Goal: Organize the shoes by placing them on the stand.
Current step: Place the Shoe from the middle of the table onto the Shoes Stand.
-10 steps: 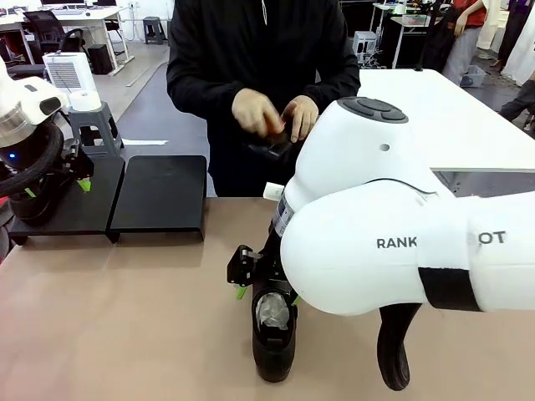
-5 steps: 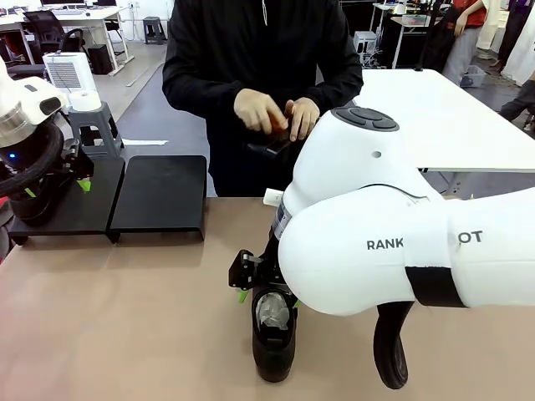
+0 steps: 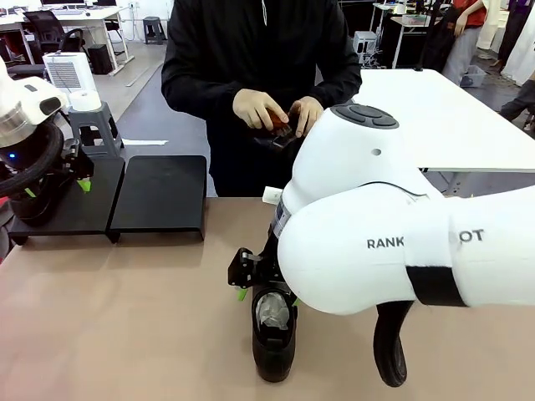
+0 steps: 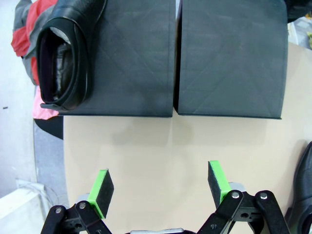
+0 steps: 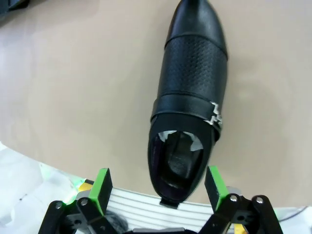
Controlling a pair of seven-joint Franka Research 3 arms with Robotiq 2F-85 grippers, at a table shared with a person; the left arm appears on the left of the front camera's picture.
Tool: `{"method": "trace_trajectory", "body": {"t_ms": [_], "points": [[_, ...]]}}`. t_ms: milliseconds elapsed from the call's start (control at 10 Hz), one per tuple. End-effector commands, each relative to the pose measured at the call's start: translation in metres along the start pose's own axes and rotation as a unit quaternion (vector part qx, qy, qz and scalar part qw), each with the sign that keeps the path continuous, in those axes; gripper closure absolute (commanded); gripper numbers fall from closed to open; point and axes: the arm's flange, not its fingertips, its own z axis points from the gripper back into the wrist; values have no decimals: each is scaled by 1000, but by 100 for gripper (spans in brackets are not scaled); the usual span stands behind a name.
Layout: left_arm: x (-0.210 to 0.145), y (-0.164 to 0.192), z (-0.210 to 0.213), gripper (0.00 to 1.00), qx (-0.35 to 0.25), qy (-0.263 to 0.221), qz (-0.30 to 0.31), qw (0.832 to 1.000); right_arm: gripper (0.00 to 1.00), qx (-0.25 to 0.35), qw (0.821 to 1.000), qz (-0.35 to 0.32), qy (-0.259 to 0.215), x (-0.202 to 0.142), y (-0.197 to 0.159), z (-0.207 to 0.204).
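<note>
Nearest, well short of the stand [image 3: 159, 196], the near shoe [image 5: 192, 73] lies on the counter [image 3: 125, 317]. The right hand [image 5: 158, 187] has been lowered slightly over its heel, spread wide with nothing gripped, so a pick seems imminent. At the stand's edge, the left hand [image 4: 161, 183] is held wide and empty. A placed shoe [image 4: 68, 53] sits on the stand. Beyond the stand, a third shoe [image 3: 280, 142] is held by a person's hands [image 3: 259, 109].

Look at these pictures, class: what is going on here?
The right pincer, open, straddles the heel end of a black shoe resting on the table, not closed on it. The left pincer, also open, hangs above the table in front of the stand, where a second shoe already sits at one end. Across the table, a person's hands seem to be working a small reddish-brown brush over a third shoe.
</note>
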Motion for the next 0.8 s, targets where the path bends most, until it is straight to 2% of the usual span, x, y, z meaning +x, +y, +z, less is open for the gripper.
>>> {"method": "trace_trajectory", "body": {"t_ms": [0, 100, 200, 300, 400, 500, 600, 700], "points": [[-1, 1, 1, 0, 7, -4, -4, 1000, 0, -58, 996, 23, -63, -8, -38, 56], [0, 0, 0, 0, 0, 0, 0, 1000, 0, -75, 993, 20, -84, -6, -67, 81], [-17, -23, -3, 0, -21, 16, -8, 1000, 0, -88, 992, 21, -93, -3, -95, 101], [-38, -49, -3, 0, -57, 43, 3, 997, 0, -98, 991, 22, -93, -1, -122, 113], [-63, -79, -5, 0, -98, 90, 44, 990, 0, -107, 990, 4, -88, 2, -151, 120], [-83, -103, -8, 0, -128, 132, 57, 981, 0, -115, 990, -15, -82, 5, -174, 121], [-94, -118, -10, 0, -132, 136, 57, 980, 0, -111, 990, -39, -77, 8, -193, 120], [-85, -109, -6, 0, -101, 99, 25, 990, 0, -105, 989, -76, -74, 11, -210, 120]]}}
